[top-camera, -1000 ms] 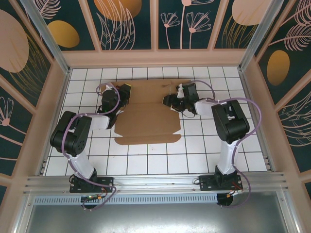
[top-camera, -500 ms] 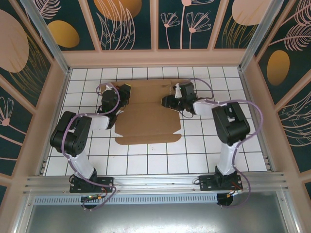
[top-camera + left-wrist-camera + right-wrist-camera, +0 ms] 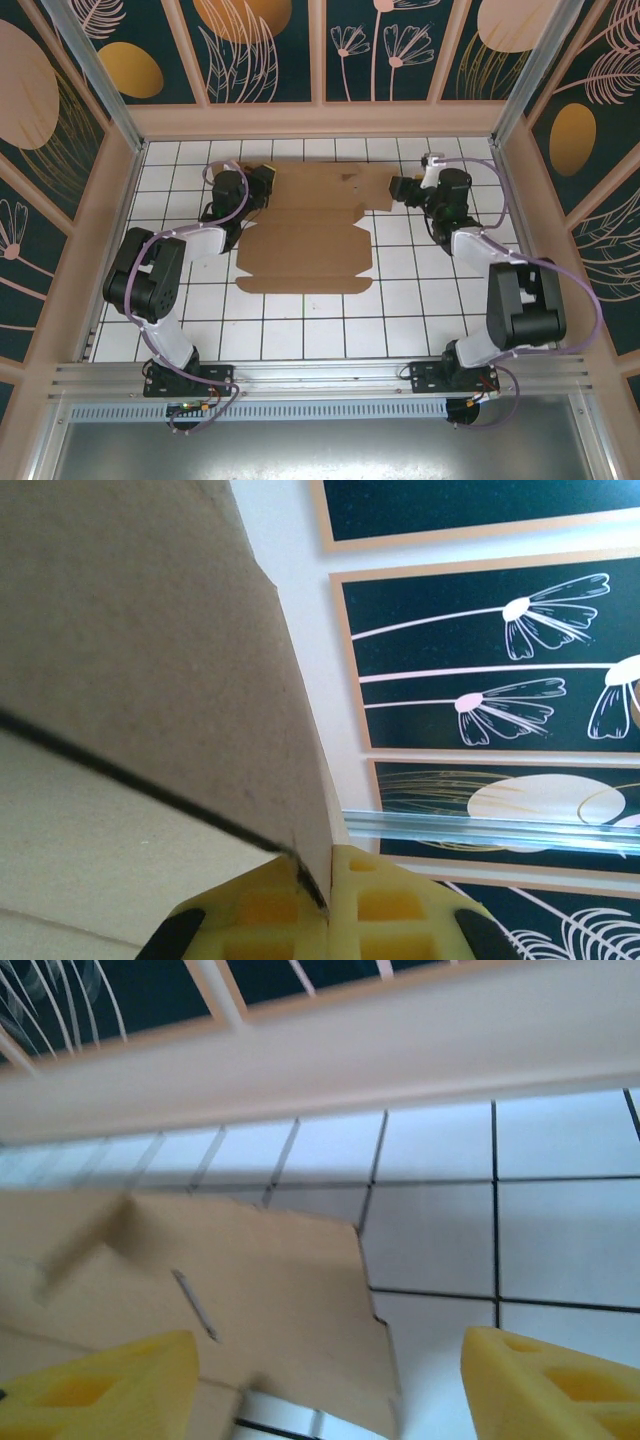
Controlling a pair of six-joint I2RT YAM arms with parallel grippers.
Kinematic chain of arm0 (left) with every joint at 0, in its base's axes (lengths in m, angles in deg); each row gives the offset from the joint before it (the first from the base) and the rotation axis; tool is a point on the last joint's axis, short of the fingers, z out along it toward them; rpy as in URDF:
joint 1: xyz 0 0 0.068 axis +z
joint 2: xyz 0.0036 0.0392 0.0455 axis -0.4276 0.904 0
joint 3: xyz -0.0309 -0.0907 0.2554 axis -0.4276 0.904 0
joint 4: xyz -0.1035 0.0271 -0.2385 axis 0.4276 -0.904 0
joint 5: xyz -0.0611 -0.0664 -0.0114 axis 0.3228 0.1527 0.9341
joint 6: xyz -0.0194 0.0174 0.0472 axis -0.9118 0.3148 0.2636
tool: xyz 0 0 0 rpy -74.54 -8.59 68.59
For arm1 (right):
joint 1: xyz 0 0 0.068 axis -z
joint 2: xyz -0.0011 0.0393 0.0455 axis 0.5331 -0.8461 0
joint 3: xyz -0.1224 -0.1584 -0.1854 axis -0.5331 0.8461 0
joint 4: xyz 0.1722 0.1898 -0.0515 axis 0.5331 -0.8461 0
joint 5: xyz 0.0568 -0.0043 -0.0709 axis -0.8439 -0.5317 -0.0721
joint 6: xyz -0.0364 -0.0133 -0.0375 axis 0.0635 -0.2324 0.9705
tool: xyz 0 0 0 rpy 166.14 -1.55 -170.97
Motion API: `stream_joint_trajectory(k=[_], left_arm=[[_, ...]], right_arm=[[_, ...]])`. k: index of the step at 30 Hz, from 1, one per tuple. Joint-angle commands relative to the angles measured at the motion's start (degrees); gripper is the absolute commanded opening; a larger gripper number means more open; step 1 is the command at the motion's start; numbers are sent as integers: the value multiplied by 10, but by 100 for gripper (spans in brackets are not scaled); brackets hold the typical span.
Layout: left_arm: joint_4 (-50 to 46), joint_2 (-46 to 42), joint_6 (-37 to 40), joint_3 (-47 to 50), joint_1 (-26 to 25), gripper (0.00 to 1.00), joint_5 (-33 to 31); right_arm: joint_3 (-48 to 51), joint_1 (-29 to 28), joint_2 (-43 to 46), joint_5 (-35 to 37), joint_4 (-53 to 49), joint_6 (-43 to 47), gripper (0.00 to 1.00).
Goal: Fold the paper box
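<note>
The paper box is a flat brown cardboard die-cut lying on the white tiles in the top view. My left gripper is at its far left corner. In the left wrist view the yellow fingers are shut on the cardboard's edge, which rises up past the camera. My right gripper is at the far right corner of the box. Its yellow fingers stand wide apart and open in the right wrist view, with the slotted corner flap lying flat on the tiles below them.
The tiled floor is walled by a low beige rim and patterned panels. Both arm bases sit on the metal rail at the near edge. Bare tiles lie in front of and beside the cardboard.
My right gripper has swung from over the cardboard's right middle out to its far right corner, and its jaws have widened. The left gripper keeps its pinch and has shifted slightly toward the back.
</note>
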Motion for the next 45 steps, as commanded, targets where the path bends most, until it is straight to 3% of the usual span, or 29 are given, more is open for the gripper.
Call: stream_joint_trajectory(k=[1,4,7,10,17,23,25,30,36,45], left_arm=[[-35,4,23,-16,0,3,8],[-32,7,19,-14,0,3,12],[-23,12,13,-11,0,2,20],[-21,17,7,-12,0,2,27],[-37,23,6,-29,1,1,30],[-35,35,-8,-33,6,1,36],[-30,41,-20,-33,7,1,39],[-27,45,-40,-49,18,2,40],[-26,44,-45,-54,18,0,38],[2,36,-51,-40,19,0,44]], right_arm=[[-10,20,-48,-67,71,78,74],[-33,33,-95,-175,79,78,74],[-58,33,-130,-217,68,86,73],[-72,34,-149,-208,94,92,73],[-174,34,-209,-212,-8,128,66],[-171,24,-204,-275,-27,140,47],[-159,23,-195,-277,-27,135,38],[-146,18,-178,-283,-53,144,33],[-136,-7,-141,-273,-64,137,9],[-87,-61,-79,-236,-11,36,8]])
